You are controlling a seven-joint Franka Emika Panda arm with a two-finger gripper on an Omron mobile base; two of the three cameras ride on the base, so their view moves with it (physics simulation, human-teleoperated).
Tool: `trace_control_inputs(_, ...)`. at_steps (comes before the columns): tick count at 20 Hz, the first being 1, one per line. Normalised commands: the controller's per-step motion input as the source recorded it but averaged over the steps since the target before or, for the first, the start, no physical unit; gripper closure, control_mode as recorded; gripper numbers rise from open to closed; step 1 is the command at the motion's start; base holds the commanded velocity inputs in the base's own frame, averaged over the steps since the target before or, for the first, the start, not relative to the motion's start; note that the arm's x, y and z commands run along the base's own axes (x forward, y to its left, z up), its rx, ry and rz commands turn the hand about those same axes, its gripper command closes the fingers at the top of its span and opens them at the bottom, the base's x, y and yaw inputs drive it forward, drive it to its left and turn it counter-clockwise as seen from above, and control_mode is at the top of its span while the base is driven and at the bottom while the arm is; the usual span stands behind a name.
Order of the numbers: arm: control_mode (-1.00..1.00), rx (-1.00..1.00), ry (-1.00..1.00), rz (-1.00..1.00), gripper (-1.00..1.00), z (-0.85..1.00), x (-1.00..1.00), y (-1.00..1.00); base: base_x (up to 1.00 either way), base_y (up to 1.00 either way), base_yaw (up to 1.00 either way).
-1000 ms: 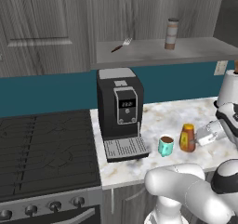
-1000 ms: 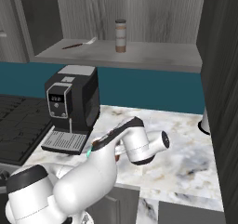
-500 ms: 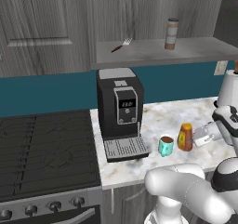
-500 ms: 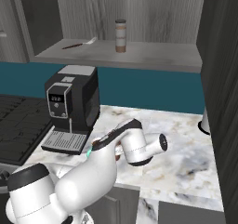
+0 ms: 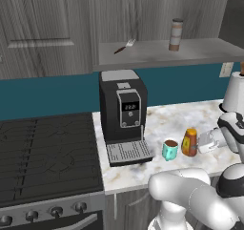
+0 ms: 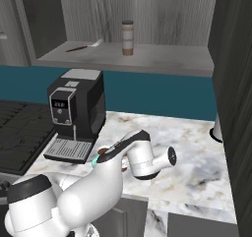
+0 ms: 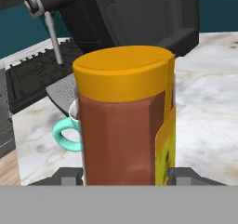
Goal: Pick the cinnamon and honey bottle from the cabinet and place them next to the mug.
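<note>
- While my jaws (image 5: 199, 144) pinch the honey bottle (image 5: 190, 142) from its right in the left base view, it stands upright on the tabletop (image 5: 181, 121), just right of the mug (image 5: 169, 149); the cinnamon (image 5: 176, 34) waits up on the cabinet (image 5: 43, 28) shelf, well above and behind.
- From the right base view, my arm covers the bottle, and the cinnamon (image 6: 127, 38) stands upright on the shelf, near a fork (image 6: 83, 46).
- Along my hand view, the honey bottle (image 7: 125, 121) sits between my fingertips (image 7: 183, 175), its long axis vertical, the mug (image 7: 69, 130) directly behind. I judge release comes next, then a reach upward for the cinnamon.
</note>
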Motion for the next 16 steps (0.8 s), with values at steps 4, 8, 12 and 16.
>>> trace_control_inputs(4, -1.00, 0.00, 0.00, 0.00, 1.00, 0.00, 0.00, 0.00, 0.00, 0.00, 0.00)
trace_control_inputs(8, -1.00, 0.00, 0.00, 0.00, -1.00, 0.00, 0.00, 0.00, 0.00, 0.00, 0.00)
trace_control_inputs(12, -1.00, 0.00, 0.00, 0.00, -1.00, 0.00, 0.00, 0.00, 0.00, 0.00, 0.00)
trace_control_inputs(16, -1.00, 0.00, 0.00, 0.00, -1.00, 0.00, 0.00, 0.00, 0.00, 0.00, 0.00)
